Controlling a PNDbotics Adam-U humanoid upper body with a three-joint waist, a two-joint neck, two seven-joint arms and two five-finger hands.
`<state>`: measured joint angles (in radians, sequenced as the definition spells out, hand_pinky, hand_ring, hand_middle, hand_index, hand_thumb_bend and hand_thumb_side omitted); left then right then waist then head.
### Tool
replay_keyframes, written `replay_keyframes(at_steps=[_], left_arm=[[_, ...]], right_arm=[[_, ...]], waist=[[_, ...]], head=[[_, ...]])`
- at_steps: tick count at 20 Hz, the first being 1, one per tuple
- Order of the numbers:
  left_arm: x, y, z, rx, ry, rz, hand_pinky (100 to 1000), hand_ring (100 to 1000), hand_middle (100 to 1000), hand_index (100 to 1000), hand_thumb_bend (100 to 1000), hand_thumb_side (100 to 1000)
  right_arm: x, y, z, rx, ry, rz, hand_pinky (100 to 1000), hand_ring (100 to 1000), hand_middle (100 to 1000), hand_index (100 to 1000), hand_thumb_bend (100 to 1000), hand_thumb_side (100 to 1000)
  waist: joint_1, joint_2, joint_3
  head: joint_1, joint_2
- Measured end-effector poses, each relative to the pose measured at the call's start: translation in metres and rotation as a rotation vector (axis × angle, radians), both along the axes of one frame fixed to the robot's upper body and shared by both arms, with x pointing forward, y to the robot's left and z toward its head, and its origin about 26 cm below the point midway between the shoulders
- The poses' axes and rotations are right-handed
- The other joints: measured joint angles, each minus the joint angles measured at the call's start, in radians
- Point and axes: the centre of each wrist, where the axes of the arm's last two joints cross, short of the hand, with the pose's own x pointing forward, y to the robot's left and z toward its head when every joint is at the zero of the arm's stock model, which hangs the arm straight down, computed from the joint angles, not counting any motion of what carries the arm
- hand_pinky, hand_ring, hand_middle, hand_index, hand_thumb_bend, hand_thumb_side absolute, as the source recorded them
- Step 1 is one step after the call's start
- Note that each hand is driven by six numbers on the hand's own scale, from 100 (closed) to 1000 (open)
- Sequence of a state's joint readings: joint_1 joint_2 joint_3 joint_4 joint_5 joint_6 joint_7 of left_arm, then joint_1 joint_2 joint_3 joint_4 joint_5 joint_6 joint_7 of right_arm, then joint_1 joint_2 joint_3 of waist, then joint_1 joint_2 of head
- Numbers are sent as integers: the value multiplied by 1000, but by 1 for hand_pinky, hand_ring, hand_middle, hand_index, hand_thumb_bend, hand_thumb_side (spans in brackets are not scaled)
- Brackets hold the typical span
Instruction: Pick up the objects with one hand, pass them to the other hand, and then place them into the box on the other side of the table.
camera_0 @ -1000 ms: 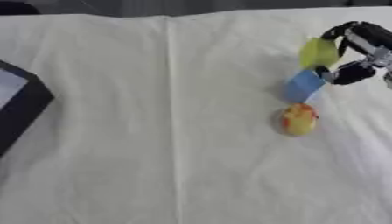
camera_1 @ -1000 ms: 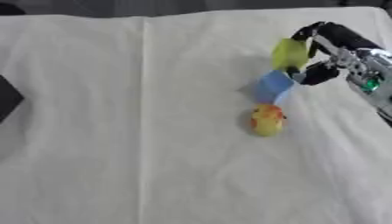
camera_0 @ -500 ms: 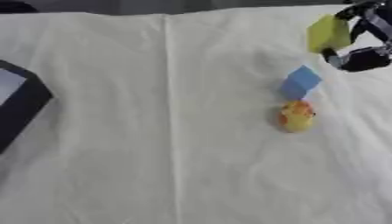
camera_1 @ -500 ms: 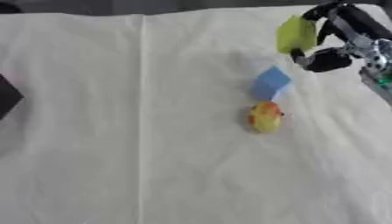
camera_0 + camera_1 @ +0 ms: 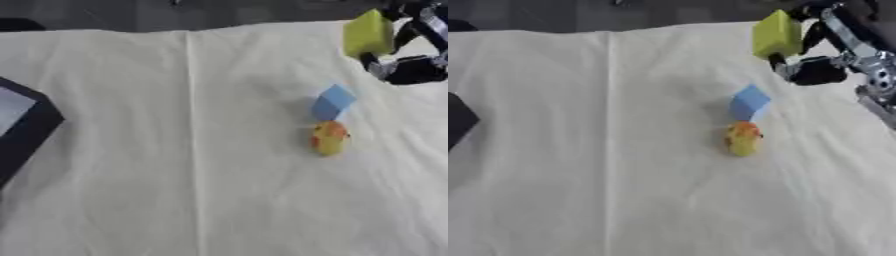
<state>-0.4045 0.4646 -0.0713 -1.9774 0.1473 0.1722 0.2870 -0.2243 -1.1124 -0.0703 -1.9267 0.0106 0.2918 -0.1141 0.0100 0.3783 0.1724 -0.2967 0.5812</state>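
My right hand (image 5: 820,60) hangs above the table's far right, shut on a yellow-green block (image 5: 777,35) held well off the cloth. Below it a blue cube (image 5: 749,102) rests on the cloth, lying flat, turned cornerwise. Just in front of the cube lies a small yellow and orange rounded object (image 5: 743,138). The black box (image 5: 22,127) with a pale inside shows at the left edge, partly cut off. My left hand shows in neither view.
A cream cloth (image 5: 192,165) with a lengthwise crease covers the table. The table's far edge and dark floor (image 5: 131,12) run along the top.
My right hand has risen and moved back and right with the yellow-green block, away from the blue cube. The cube and the yellow and orange object stayed put.
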Motion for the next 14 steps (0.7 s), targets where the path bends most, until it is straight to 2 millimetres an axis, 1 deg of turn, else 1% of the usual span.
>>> replay_keyframes(at_steps=[3,7,10,12,14], left_arm=[[0,-1,2,3,-14,-13,807,678,600,714,100,767],[1,-8,10,17,-56,-60,806,678,601,714,100,758],[2,-14,16,32,-87,-104,804,679,602,715,100,738],[2,-19,19,44,-109,-140,803,679,603,716,100,727],[3,-24,23,60,-128,-179,802,679,603,716,100,720]], right_arm=[[-2,12,-5,31,4,40,588,458,485,577,212,100],[0,23,-9,67,5,89,576,452,481,571,208,100],[2,30,-9,95,-5,122,554,440,474,560,205,100],[4,36,-9,123,-15,148,543,434,471,555,204,100],[7,42,-10,157,-26,173,532,428,469,550,205,100]], waist=[[0,-19,-2],[2,-26,-4],[4,-45,-4],[7,-46,-4],[10,-53,-4]], head=[[6,10],[9,24],[12,35],[13,44],[13,54]])
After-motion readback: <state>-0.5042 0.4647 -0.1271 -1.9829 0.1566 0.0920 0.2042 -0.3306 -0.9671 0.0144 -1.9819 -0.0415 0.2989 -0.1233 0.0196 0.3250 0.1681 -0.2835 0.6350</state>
